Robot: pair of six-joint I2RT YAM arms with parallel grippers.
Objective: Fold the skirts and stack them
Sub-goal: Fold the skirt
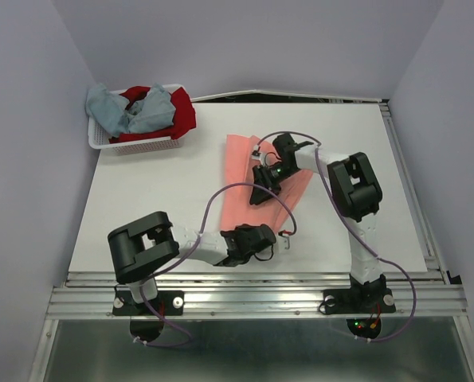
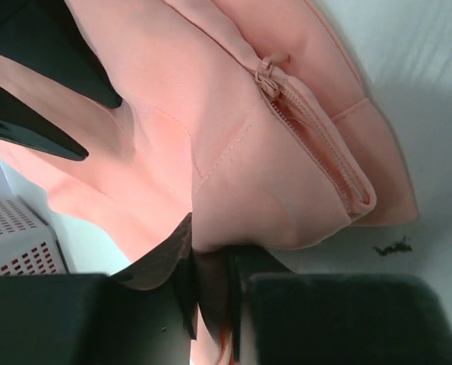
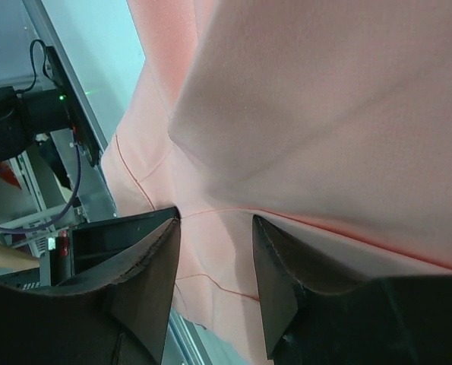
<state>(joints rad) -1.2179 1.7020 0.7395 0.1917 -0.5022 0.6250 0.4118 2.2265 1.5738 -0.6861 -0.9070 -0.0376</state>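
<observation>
The salmon-pink skirt (image 1: pixel 248 171) lies spread along the middle of the table. My left gripper (image 1: pixel 282 237) is at its near corner, and in the left wrist view its jaws (image 2: pixel 210 262) are pinched on a fold of the pink cloth (image 2: pixel 233 152) next to the zip (image 2: pixel 317 144). My right gripper (image 1: pixel 261 189) is down on the middle of the skirt. Its fingers (image 3: pixel 214 228) stand apart with pink cloth (image 3: pixel 324 114) lying across and behind the gap. The blue-grey skirt (image 1: pixel 129 111) and the dark red skirt (image 1: pixel 181 111) lie bunched in the basket.
The white mesh basket (image 1: pixel 141 145) stands at the table's far left corner and also shows in the left wrist view (image 2: pixel 13 236). Purple cables loop over the arms near the skirt. The table's metal rail (image 1: pixel 252 290) runs along the near edge.
</observation>
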